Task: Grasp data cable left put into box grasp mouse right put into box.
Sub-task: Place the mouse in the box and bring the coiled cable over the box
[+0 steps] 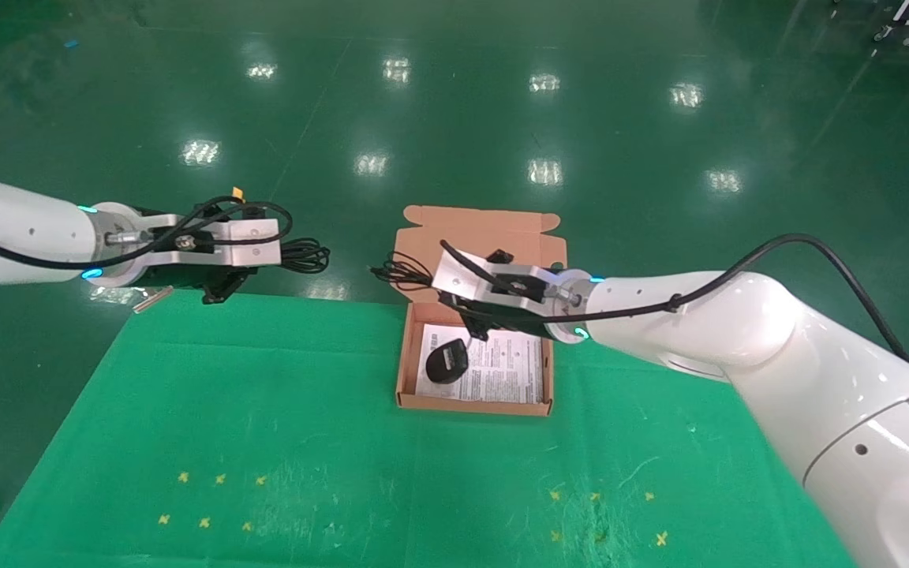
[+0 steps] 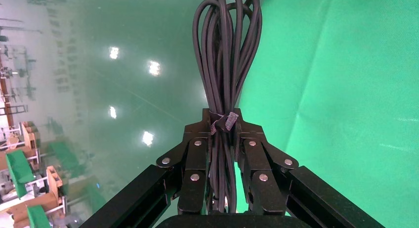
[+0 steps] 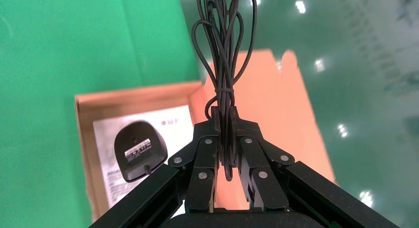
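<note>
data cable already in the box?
No. The data cable is clamped in the left gripper, held off beyond the table's far edge, away from the box.

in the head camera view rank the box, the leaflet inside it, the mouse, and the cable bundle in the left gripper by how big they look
1. box
2. leaflet
3 and 4. mouse and data cable: they look alike, so unranked.

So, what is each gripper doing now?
Left gripper: closed on the data cable.
Right gripper: closed on the mouse's bundled cord.
</note>
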`<move>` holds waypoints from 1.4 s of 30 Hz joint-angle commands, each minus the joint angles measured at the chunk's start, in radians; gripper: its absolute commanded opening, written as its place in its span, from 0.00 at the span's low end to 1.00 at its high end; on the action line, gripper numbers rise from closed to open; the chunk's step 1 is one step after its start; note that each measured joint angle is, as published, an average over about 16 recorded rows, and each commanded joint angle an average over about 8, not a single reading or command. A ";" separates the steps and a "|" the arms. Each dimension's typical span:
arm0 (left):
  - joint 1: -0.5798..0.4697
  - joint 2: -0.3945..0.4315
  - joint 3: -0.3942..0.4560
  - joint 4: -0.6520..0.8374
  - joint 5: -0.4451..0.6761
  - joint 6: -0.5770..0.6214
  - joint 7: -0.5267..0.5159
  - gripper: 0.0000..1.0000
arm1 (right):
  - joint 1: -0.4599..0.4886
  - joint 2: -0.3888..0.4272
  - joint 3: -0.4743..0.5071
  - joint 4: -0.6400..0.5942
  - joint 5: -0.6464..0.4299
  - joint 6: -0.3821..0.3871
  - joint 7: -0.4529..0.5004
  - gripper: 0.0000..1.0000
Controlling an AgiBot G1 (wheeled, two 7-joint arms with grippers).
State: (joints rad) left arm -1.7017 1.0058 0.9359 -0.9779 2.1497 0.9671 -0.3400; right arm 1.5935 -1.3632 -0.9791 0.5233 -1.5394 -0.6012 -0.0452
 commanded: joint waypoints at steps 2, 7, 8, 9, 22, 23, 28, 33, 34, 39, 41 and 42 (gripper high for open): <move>0.000 0.000 0.000 -0.001 0.000 0.000 -0.001 0.00 | 0.000 0.000 -0.026 -0.031 0.014 0.010 0.022 0.00; 0.000 0.000 0.000 -0.002 0.001 0.000 -0.001 0.00 | 0.001 -0.002 -0.071 -0.055 0.031 0.018 0.058 0.00; 0.000 0.000 0.000 -0.002 0.001 0.000 -0.002 0.00 | 0.001 -0.002 -0.079 -0.058 0.035 0.020 0.064 0.02; 0.000 0.000 0.000 -0.002 0.001 0.000 -0.002 0.00 | 0.001 -0.003 -0.086 -0.060 0.038 0.021 0.070 0.07; 0.005 0.006 0.002 -0.002 0.000 -0.003 0.000 0.00 | -0.004 0.016 -0.122 -0.043 0.063 0.027 0.094 1.00; 0.007 0.009 0.002 -0.001 -0.001 -0.006 0.002 0.00 | -0.006 0.021 -0.125 -0.038 0.065 0.026 0.097 1.00; 0.023 0.044 0.008 0.020 -0.010 -0.027 0.020 0.00 | -0.005 0.041 -0.133 -0.021 0.062 0.020 0.108 1.00; 0.043 0.095 0.010 0.066 -0.038 -0.070 0.063 0.00 | -0.001 0.071 -0.135 -0.006 0.059 0.012 0.112 1.00; 0.049 0.106 0.009 0.077 -0.047 -0.083 0.075 0.00 | 0.000 0.080 -0.135 -0.002 0.058 0.011 0.112 1.00; 0.086 0.168 0.003 0.137 -0.093 -0.160 0.142 0.00 | 0.005 0.137 -0.133 0.033 0.053 0.008 0.109 1.00; 0.101 0.199 0.003 0.169 -0.109 -0.190 0.173 0.00 | 0.008 0.165 -0.132 0.053 0.048 0.009 0.110 1.00; 0.107 0.215 0.003 0.187 -0.117 -0.206 0.190 0.00 | 0.009 0.181 -0.132 0.065 0.046 0.010 0.111 1.00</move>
State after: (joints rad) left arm -1.6001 1.2240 0.9384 -0.7820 2.0333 0.7585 -0.1446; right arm 1.6022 -1.1790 -1.1114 0.5952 -1.4947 -0.5903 0.0712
